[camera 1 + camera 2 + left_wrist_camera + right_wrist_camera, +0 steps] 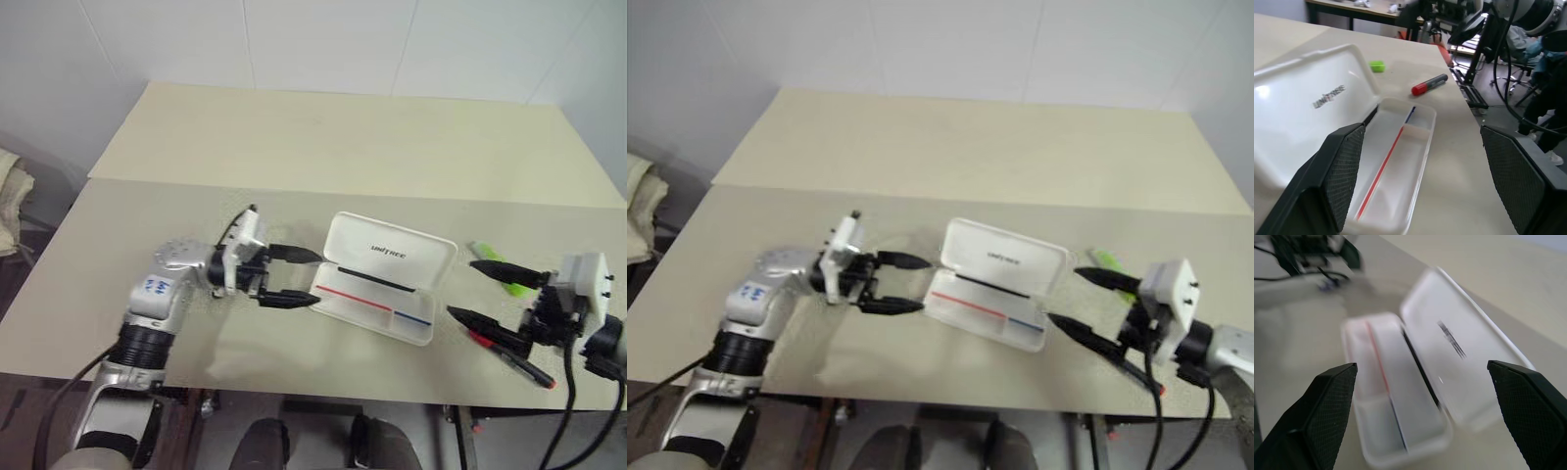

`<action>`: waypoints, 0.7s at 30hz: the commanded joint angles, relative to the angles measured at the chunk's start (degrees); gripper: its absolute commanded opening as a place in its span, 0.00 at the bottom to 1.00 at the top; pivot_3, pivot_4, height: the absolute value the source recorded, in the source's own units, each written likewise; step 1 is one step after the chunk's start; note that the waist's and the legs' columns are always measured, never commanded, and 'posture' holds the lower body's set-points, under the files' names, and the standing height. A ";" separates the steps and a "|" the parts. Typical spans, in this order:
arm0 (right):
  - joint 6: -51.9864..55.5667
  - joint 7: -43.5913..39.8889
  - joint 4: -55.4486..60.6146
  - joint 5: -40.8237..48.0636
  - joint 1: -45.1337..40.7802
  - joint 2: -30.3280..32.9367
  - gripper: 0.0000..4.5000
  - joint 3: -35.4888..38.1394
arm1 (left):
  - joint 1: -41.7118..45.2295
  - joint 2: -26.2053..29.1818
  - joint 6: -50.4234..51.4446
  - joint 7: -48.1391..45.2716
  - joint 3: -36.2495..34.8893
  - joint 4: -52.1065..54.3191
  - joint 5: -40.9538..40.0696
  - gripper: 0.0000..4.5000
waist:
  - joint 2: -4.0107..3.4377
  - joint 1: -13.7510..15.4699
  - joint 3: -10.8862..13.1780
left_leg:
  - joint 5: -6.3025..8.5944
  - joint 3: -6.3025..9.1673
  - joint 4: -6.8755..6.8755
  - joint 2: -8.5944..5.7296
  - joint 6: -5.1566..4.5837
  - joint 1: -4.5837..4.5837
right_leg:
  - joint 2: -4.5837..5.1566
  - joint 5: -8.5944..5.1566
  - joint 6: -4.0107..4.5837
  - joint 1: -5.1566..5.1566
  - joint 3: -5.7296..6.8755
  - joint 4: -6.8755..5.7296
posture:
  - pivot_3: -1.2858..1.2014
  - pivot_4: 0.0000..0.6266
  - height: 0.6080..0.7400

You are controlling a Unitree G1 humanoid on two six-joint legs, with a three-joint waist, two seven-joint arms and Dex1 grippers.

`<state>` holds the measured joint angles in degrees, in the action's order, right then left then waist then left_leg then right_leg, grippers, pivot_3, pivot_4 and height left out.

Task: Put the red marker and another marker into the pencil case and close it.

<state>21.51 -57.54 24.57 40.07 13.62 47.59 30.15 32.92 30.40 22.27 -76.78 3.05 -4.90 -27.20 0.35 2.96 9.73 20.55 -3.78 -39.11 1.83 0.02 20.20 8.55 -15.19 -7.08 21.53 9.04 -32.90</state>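
One pencil case [387, 279] lies open near the middle of the front part of the bench [343, 137], its lid [392, 252] tipped back and showing small dark lettering. The shallow tray [1393, 164] holds no markers; inside run a red stripe and a shorter blue one.

Two markers lie outside the case, both on the bench to its right. The red marker [1429, 84], black barrel with a red cap, rests close to the bench's front edge, partly under the right tool [485, 292]. The other marker, a lime-green highlighter [498, 264], lies a little farther back, just beside the right tool's upper finger.

The left tool [299, 277] hangs just left of the case, pointing at its left end, its two black fingers spread apart and holding nothing. The right tool points at the case's right end, fingers likewise wide apart and empty.

The far half of the bench is bare, and open surface lies left of the left tool. The case sits near the front edge, with only a narrow strip of bench before it.
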 commanded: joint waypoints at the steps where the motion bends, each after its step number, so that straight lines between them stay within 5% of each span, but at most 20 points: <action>1: -0.49 -2.22 -2.98 -1.63 3.05 2.08 1.00 6.29 | -0.40 2.07 -1.77 -0.13 -3.44 2.82 -1.78 1.00 | 0.00 -0.06 0.00 | 0.00 0.00 0.01 0.00 0.00 0.00 | 0.00 0.00 0.00 0.00 0.00 -0.01 | 0.52 0.24 1.00; 9: 0.35 -6.32 -7.89 -4.14 10.37 3.39 1.00 11.46 | -3.66 4.36 0.66 2.89 -7.08 9.13 -4.56 1.00 | 0.00 -0.23 0.00 | 0.00 0.00 0.03 0.01 0.00 -0.04 | 0.00 0.00 0.00 -0.03 -0.02 0.00 | 0.52 0.24 1.00; 21: -4.15 -8.20 -16.64 -10.94 8.78 2.01 1.00 2.47 | -2.85 6.02 -0.27 2.19 -6.86 8.69 -4.69 1.00 | 0.00 -0.29 -0.02 | 0.00 0.00 0.05 0.01 0.01 -0.07 | -0.01 0.00 0.00 -0.04 -0.05 0.01 | 0.52 0.24 1.00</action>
<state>19.58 -65.69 10.26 30.42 23.38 50.30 33.46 28.14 35.53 23.00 -74.13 -2.33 3.55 -30.59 0.34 2.66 9.71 20.55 -3.79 -39.06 1.84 0.03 20.13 8.54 -15.19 -7.08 21.49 8.99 -32.89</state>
